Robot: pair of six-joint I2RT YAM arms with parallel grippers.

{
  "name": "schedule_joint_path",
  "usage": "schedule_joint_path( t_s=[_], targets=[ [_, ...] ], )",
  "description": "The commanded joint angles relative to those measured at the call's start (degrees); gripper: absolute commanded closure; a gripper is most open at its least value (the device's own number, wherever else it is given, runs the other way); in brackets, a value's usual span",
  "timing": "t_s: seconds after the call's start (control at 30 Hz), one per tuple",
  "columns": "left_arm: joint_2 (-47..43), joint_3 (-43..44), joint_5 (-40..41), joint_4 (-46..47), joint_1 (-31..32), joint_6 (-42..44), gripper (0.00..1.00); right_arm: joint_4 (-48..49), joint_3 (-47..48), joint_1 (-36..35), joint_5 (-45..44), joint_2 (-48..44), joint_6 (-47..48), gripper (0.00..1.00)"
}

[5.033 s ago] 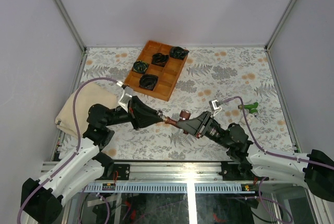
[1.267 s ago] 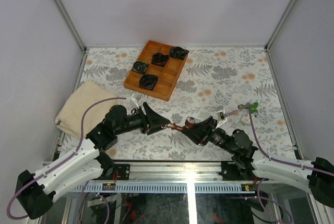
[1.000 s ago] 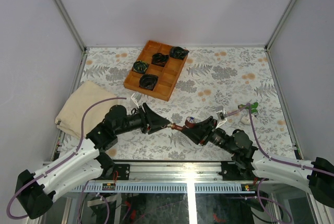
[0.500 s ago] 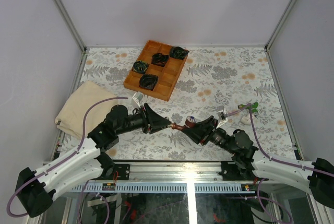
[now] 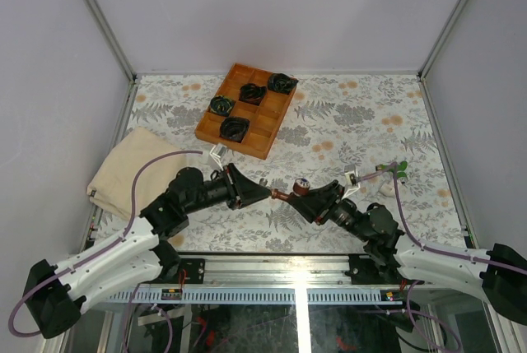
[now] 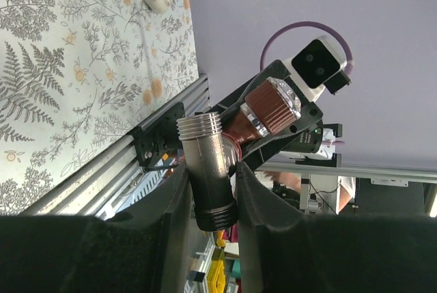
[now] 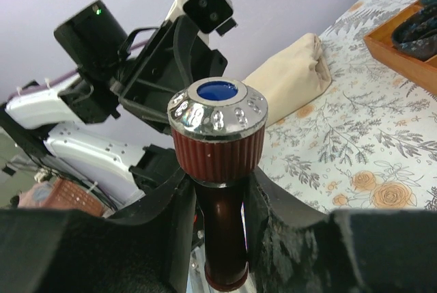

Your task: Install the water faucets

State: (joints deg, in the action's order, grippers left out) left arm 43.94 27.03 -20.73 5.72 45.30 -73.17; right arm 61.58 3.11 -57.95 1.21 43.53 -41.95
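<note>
Left wrist view first: the left hand point(image 6: 210, 201) is clamped on the silvery threaded end point(image 6: 205, 163), a finger pressed to each side of it. The ribbed knob of the red-brown faucet point(image 6: 272, 107) sits just beyond, up right of centre. Over to the right wrist view: the right hand point(image 7: 220, 218) is closed around that faucet's dark stem, its blue-dotted cap facing the camera. So both hands grip one piece, held in the air above the surface point(image 5: 346, 123), low centre of the top view. The green faucet point(image 5: 399, 168) lies well apart at the right edge, beside a small white piece point(image 5: 386, 189), untouched.

Now the risks, as I read them. That's two rigid grips on one short part, so if either arm drifts off the shared axis, the joint gets levered and one grip skids. Turning with the axes out of line could cross the threads. The metal looks smooth and round, so the left fingers may spin on it instead of driving it. And if one hand lets go early, the part may swing or drop to the surface.
</note>
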Motion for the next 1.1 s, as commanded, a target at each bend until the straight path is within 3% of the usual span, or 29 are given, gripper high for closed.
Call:
schedule_joint_path(
  t_s=[0.0, 0.2, 0.53, 0.77, 0.93, 1.07],
  targets=[
    [0.59, -1.48, -1.05, 11.90, 3.15, 1.62, 0.92, 5.05, 2.07, -0.14, -3.11, 1.75, -4.06, 1.00],
    [2.40, -4.67, -0.99, 23.97, 5.88, 7.32, 0.91, 5.69, 2.86, -0.14, -6.47, 5.20, -19.10, 1.00],
    [-0.51, -8.32, 0.14, 37.31, 6.29, 14.28, 0.87, 24.47, 0.27, -0.15, -4.47, 16.29, -35.48, 1.00],
    [-1.30, -6.93, -0.76, 35.33, 6.30, 18.11, 0.76, 32.35, 0.14, -0.14, -4.13, 23.50, -38.97, 1.00],
    [-1.40, -5.97, 0.52, 31.85, 6.26, 20.10, 0.58, 32.72, 0.06, -0.14, -4.40, 23.53, -38.64, 1.00],
    [-1.58, -5.71, 1.97, 31.02, 6.30, 21.71, 0.52, 30.67, 0.12, -0.38, -4.81, 22.60, -38.77, 1.00]
  ],
)
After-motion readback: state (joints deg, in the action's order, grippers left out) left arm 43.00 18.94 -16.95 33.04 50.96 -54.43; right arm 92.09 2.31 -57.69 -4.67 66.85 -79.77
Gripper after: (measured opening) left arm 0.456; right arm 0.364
